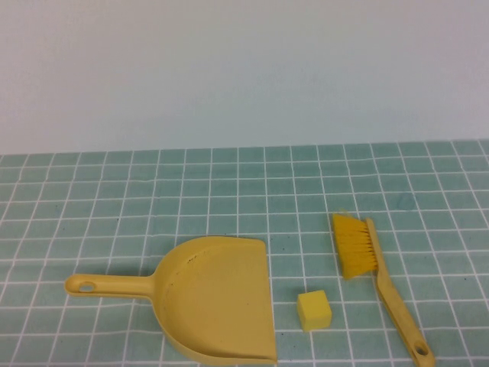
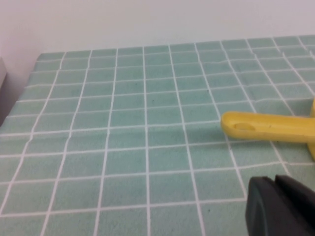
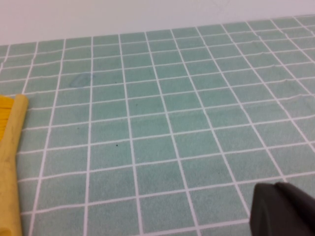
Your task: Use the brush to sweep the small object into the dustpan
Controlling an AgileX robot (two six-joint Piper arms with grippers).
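Wrist views: closed left hand (image 2: 280,206) near dustpan (image 2: 268,129); closed right hand (image 3: 283,209) near brush (image 3: 11,162).

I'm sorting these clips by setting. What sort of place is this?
Probably a lab tabletop set up for robot trials, not a home: a green grid-patterned mat against a bare pale wall, with only a dustpan, brush and small cube laid out. Neither claw touches anything.

No text, label, brand, number or sign can be read anywhere: the dustpan (image 1: 218,298), the brush (image 1: 380,279), the small object (image 1: 314,310) and the green tiled table (image 1: 229,191) are all unmarked
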